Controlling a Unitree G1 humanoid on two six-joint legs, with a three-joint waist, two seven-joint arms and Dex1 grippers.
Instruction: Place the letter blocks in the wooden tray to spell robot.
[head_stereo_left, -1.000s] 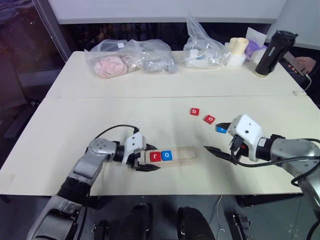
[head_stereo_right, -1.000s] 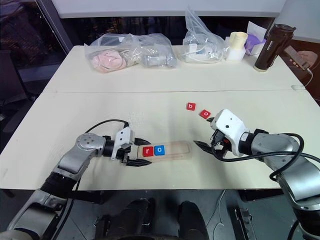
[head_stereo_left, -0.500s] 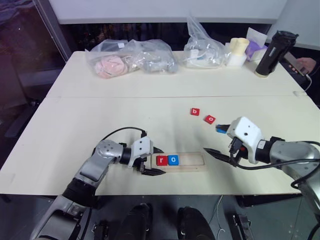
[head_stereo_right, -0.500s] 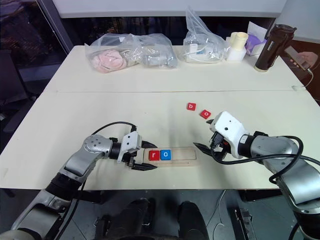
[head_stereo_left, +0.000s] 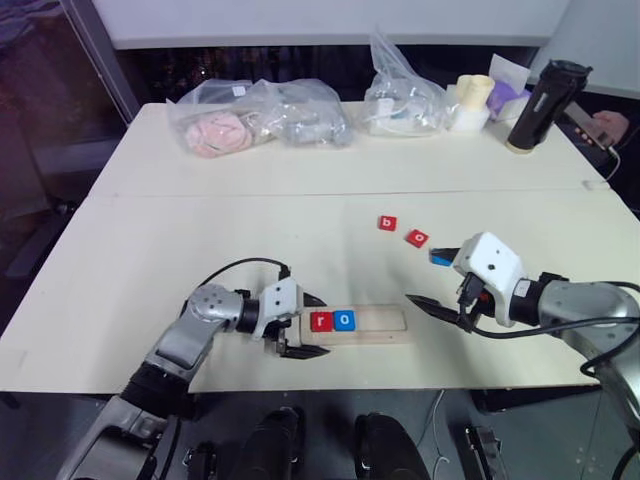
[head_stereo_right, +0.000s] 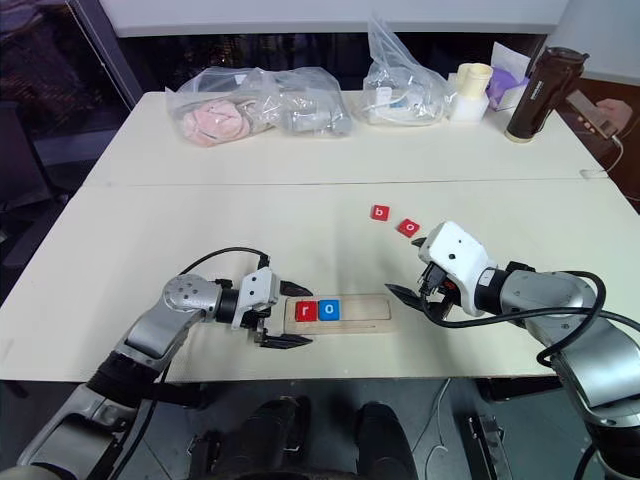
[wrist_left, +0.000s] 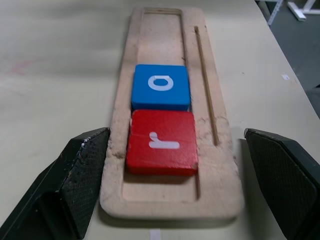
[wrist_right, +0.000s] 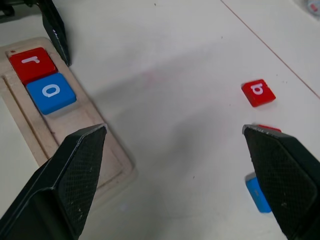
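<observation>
on the surface (head_stereo_left: 200, 220) the wooden tray (wrist_left: 165, 30) holds a red r block (wrist_left: 161, 142) and a blue o block (wrist_left: 161, 86); left hand (wrist_left: 175, 185) and right hand (wrist_right: 175, 175) both gape apart, empty.

A big pale table (head_stereo_left: 200, 230) holds a wooden tray (head_stereo_left: 380, 322) near the front edge. Three loose letter blocks (head_stereo_left: 388, 223) lie on it to the right. At the back sit plastic bags (head_stereo_left: 260, 115), cups (head_stereo_left: 472, 100) and a dark bottle (head_stereo_left: 545, 103).
</observation>
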